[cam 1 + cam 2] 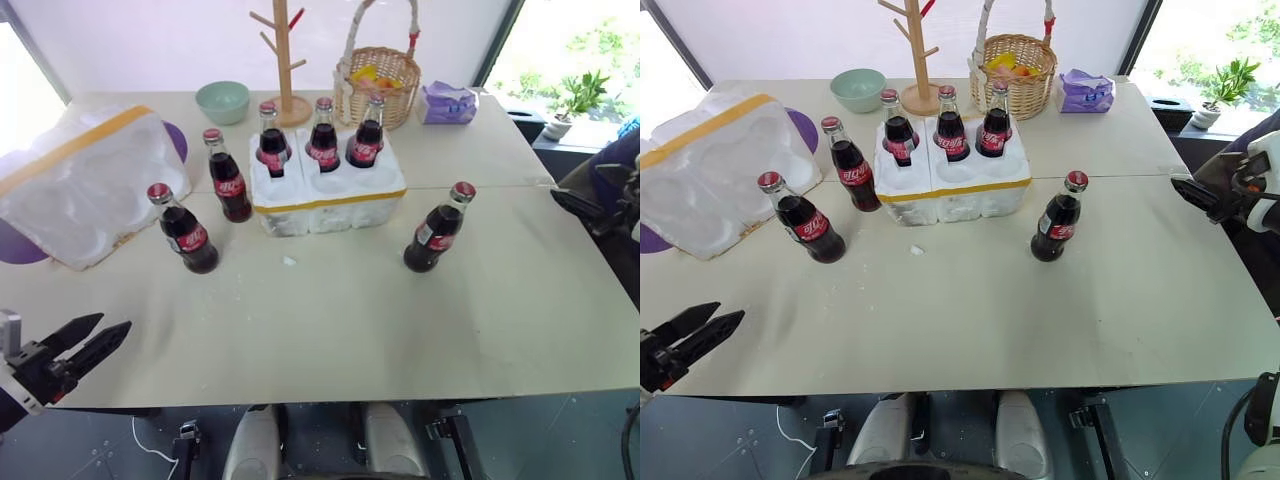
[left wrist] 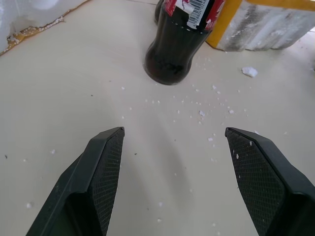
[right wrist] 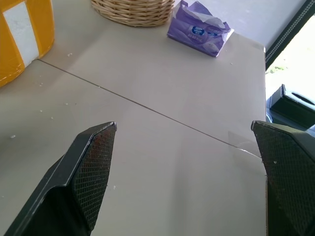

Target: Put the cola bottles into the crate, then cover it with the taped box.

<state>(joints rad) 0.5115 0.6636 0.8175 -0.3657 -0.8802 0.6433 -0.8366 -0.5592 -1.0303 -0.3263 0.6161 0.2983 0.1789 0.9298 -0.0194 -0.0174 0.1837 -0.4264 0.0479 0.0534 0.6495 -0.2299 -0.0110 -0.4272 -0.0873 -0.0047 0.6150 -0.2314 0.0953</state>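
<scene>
Three cola bottles already sit in the back row of the crate, which stands a bit past the middle of the table. Three more wait on the tabletop: two off the crate's 9 o'clock side, and one around its 4 o'clock.

These are glass and full, so I'd guess heavy for their size, stiff, slick and breakable if tipped. I'd grab around the body at the label, not the thin neck. The foam crate and the taped box, lying on its side at the table's 9 o'clock edge, look light and crumbly (white crumbs are all over the tabletop), so go gentle on the walls.

The left gripper hangs at the near left corner, fingers apart and empty, with the nearest loose bottle straight ahead of it. The right gripper is spread wide, empty, out by the right edge.

There's plenty of bare table up front. The back is crowded: bowl, wooden rack, wicker basket and tissue pack.
</scene>
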